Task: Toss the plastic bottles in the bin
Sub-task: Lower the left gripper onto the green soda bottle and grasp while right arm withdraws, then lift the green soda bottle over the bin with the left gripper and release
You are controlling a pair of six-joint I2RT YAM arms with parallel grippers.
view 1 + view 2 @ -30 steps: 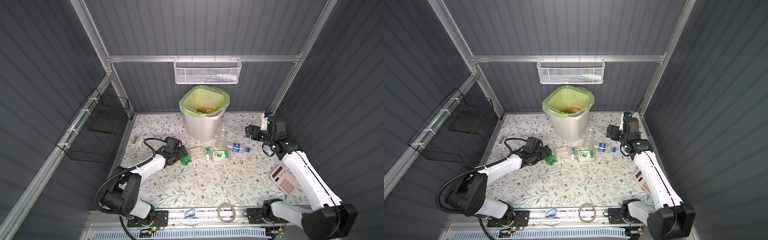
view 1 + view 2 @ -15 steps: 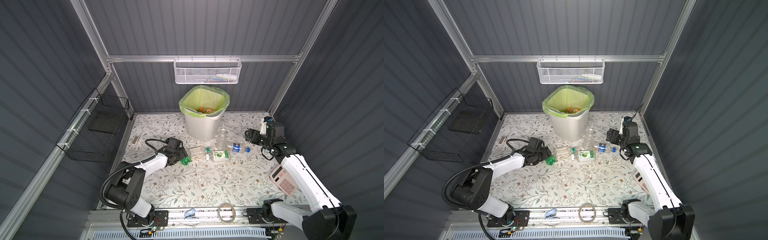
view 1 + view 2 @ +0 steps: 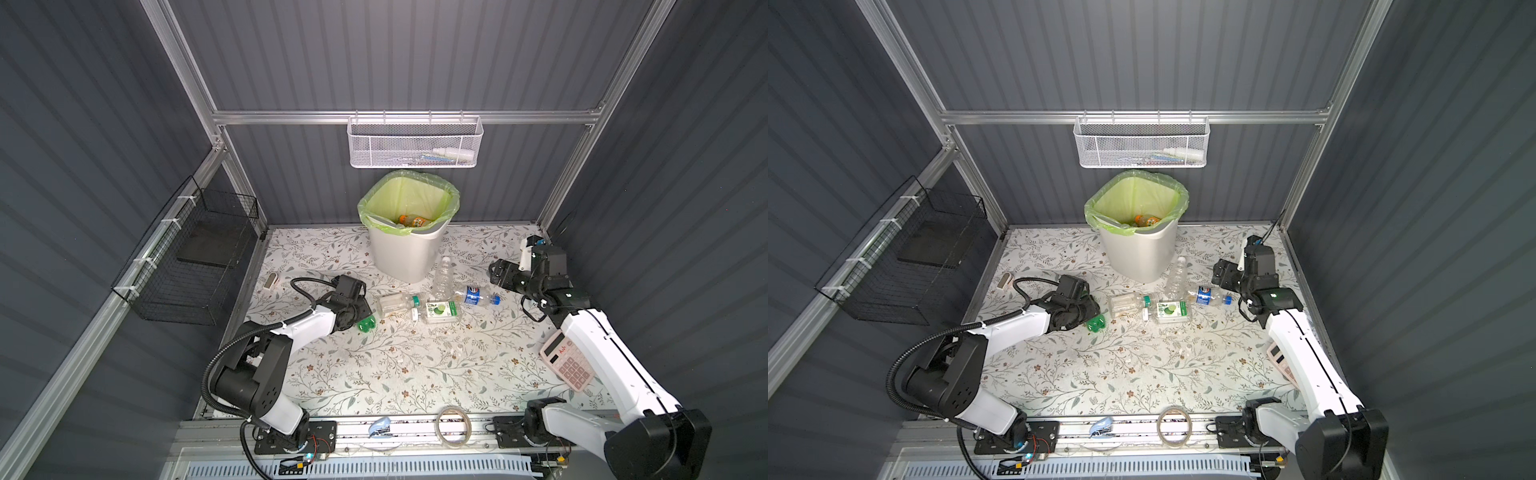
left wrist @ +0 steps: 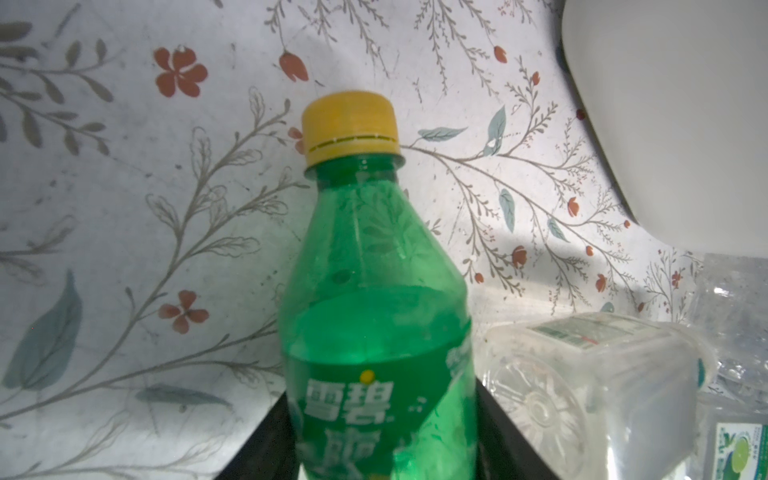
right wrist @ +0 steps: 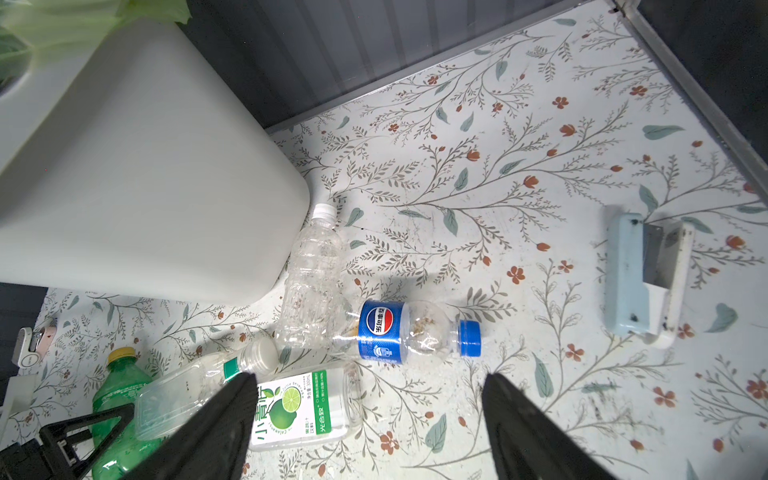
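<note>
left gripper (image 3: 356,316) was closing on the green Sprite bottle (image 4: 374,291), right gripper (image 5: 370,386) hung wide open right of the Pepsi bottle (image 5: 399,332)

A floral-print tabletop (image 3: 415,365) carries the white, green-lined bin (image 3: 409,257) near its far edge. In front of it lie 5 bottles: a green bottle (image 3: 367,324), a square clear bottle (image 3: 392,302), a lime-labelled bottle (image 3: 440,311), a plain clear bottle (image 3: 443,279) and a blue-labelled bottle (image 3: 473,296). A pink calculator (image 3: 567,365) rests by the right edge.
</note>
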